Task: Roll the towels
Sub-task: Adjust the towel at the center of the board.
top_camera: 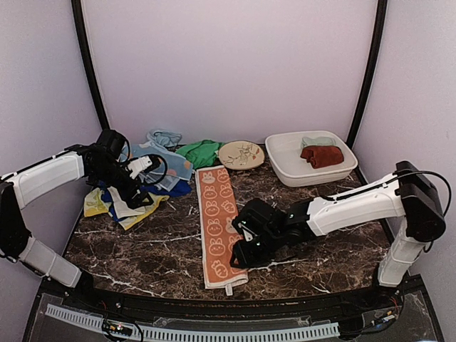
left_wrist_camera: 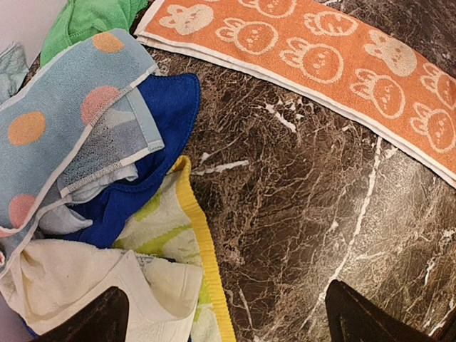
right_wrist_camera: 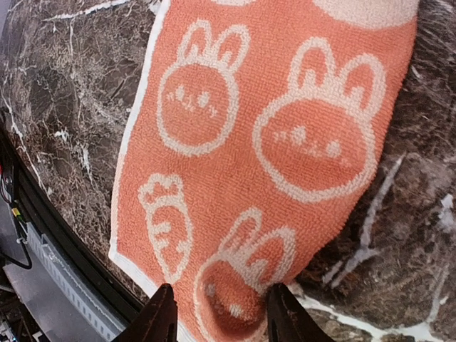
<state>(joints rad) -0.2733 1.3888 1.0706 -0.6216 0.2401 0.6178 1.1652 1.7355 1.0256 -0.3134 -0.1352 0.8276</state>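
Orange bunny-patterned towel (top_camera: 217, 222) lies flat and unrolled mid-table on the dark marble table (top_camera: 328, 267), running near to far. The right gripper (right_wrist_camera: 222, 315) sits at its near end, jaws half apart with cloth between them; whether they pinch it I cannot tell. The left gripper (left_wrist_camera: 226, 320) hangs wide open and holds nothing, above the heap of towels (left_wrist_camera: 92, 178) at far left.

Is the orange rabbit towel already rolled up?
No, the orange towel lies flat at full length on the marble table.
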